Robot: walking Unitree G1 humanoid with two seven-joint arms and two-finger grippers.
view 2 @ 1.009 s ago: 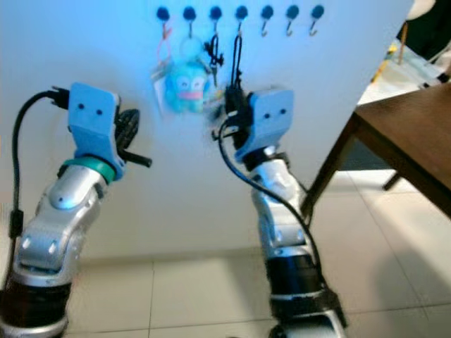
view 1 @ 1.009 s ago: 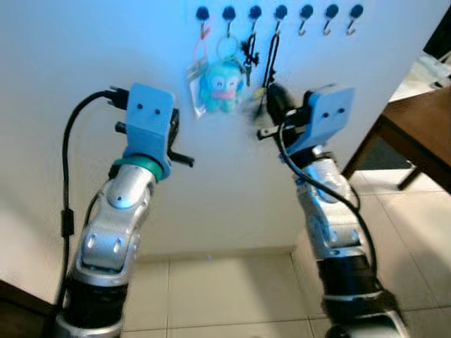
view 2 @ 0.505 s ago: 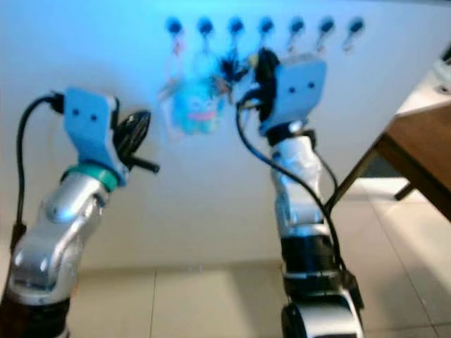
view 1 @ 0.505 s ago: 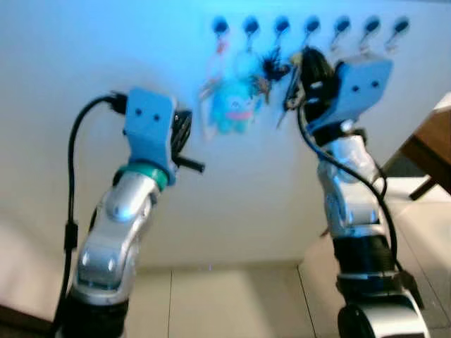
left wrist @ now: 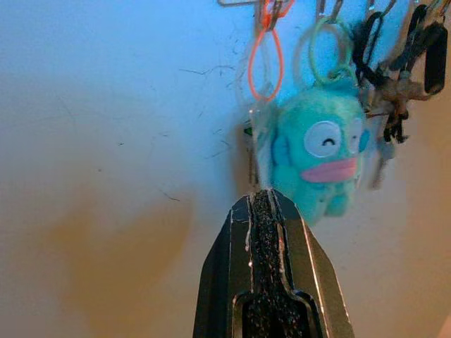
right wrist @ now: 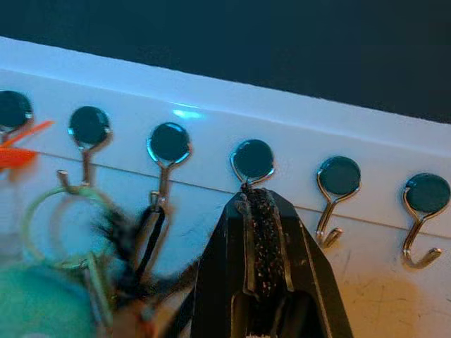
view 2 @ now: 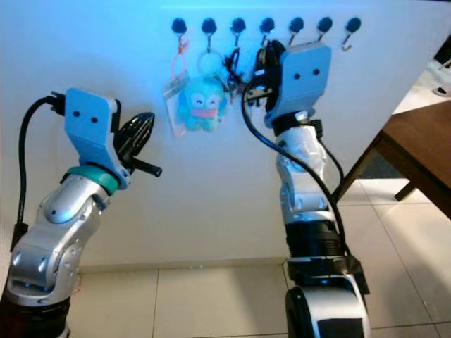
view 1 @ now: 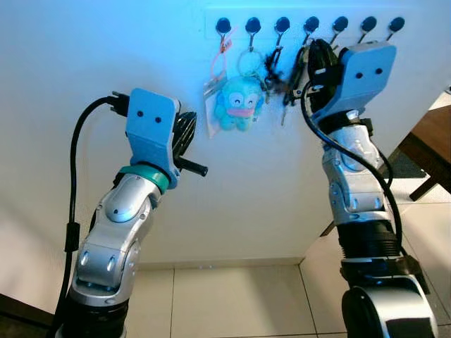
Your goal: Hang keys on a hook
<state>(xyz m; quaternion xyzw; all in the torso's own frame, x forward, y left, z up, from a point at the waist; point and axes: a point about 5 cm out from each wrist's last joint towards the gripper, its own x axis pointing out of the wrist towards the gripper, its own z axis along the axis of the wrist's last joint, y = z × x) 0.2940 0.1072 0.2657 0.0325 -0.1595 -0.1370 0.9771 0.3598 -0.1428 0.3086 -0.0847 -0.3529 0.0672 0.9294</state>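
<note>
**Inspector A:** The right gripper (right wrist: 264,211) is sitting clenched, fingers pressed together, tips just under the fourth hook (right wrist: 253,163) on the rail. Is it gripping anything?

**Inspector B:** I cannot tell. In the head views the keys (view 1: 287,88) are blurring at about 9 o'clock of that gripper, hanging below the third and fourth hooks, touching or nearly touching the fingers. Whether the dark strap (right wrist: 146,239) is pinched or already hanging free is not showing.

**Inspector A:** Handling judgement?

**Inspector B:** A light, loose bunch: hard metal keys on a soft cord, likely swinging when moved. I would be taking hold at the strap or ring, not the keys, so the loop stays open for the hook.

**Inspector A:** The left gripper (left wrist: 264,211)?

**Inspector B:** Also closed on nothing, pointing at the wall (view 1: 84,56), with the teal plush toy (left wrist: 317,155) just past its tips.

**Inspector A:** Surroundings?

**Inspector B:** From the keys outward: at 9 o'clock the plush on a pale green ring (right wrist: 56,225), then an orange loop (left wrist: 264,63) with a clear tag on the first hook. At 3 o'clock, bare hooks (right wrist: 338,186) are standing free. A wooden table (view 2: 416,148) is at 4 o'clock, well apart.

**Inspector A:** Obstructions?

**Inspector B:** The crowded plush and loops could snag the strap.
</note>
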